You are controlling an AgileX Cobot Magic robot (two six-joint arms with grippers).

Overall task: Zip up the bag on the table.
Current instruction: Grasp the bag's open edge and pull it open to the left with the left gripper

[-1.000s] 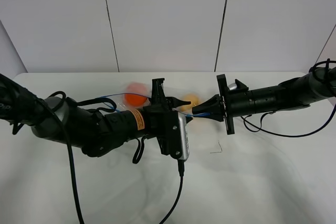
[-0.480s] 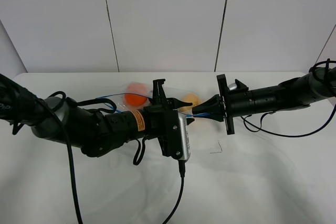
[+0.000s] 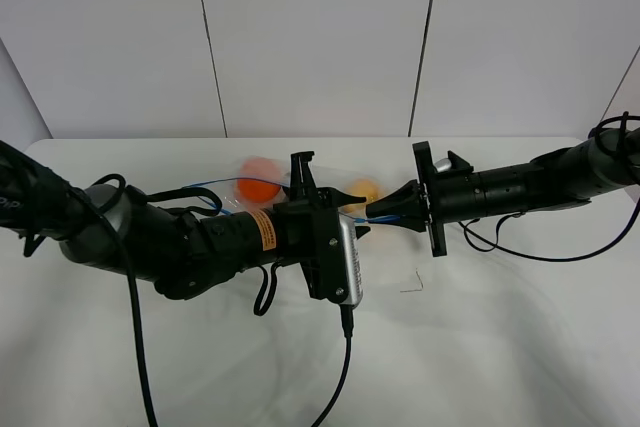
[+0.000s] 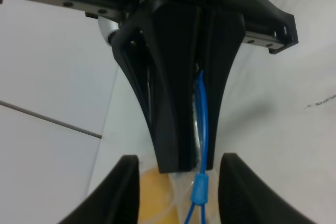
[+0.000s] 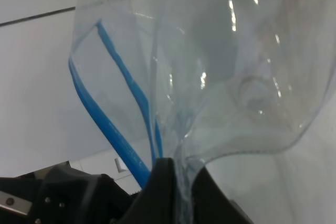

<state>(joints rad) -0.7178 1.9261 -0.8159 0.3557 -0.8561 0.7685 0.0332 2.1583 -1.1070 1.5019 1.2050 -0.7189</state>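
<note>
The clear bag point(image 3: 280, 185) lies on the white table point(image 3: 500, 337) behind both arms, with a red-orange fruit point(image 3: 257, 188) and a yellow-orange fruit point(image 3: 365, 190) inside. My right gripper point(image 3: 373, 213) is shut on the bag's edge by the blue zipper strip; the right wrist view shows it point(image 5: 173, 169) pinching the clear plastic point(image 5: 236, 77), with two blue strands point(image 5: 105, 119) spreading apart. My left gripper point(image 3: 322, 187) is open. In the left wrist view its fingers point(image 4: 128, 182) straddle the blue strip point(image 4: 202, 124) and its slider point(image 4: 199, 190).
A black cable point(image 3: 340, 367) hangs from the left wrist camera toward the front edge. A small dark mark point(image 3: 412, 283) is on the table under the right gripper. A white panelled wall point(image 3: 320, 37) stands behind the table.
The red-orange fruit and that end of the bag have shifted slightly and settled. Both grippers stay almost in place.
</note>
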